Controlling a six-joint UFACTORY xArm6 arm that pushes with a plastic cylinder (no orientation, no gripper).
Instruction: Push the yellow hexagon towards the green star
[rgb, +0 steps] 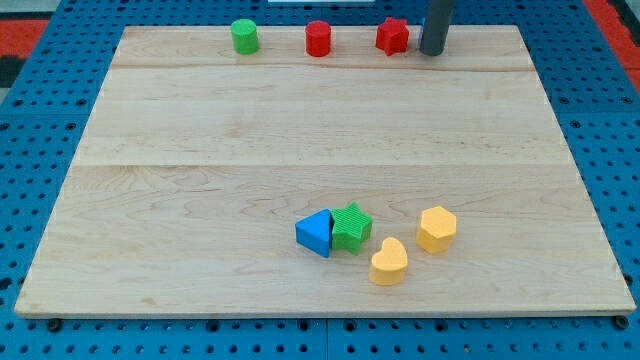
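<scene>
Toward the view's bottom right of the pale wood-grain counter (200, 130) sits the yellow hexagon (436, 229), faceted and matte. Left of it, apart, lies the ribbed green star (351, 226), touching a blue triangular block (315, 233). A yellow heart-shaped block (388, 262) lies between them, lower. Along the top edge: green cylinder (244, 36), red cylinder (318, 38), red star (393, 36), mostly hidden blue block. My tip (432, 51) rests beside the red star; it points straight down.

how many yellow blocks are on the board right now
2. The yellow hexagon sits near the view's bottom right, and the yellow heart lies just below and left of it, right of the green star. A blue block is mostly hidden behind my tip.
</scene>
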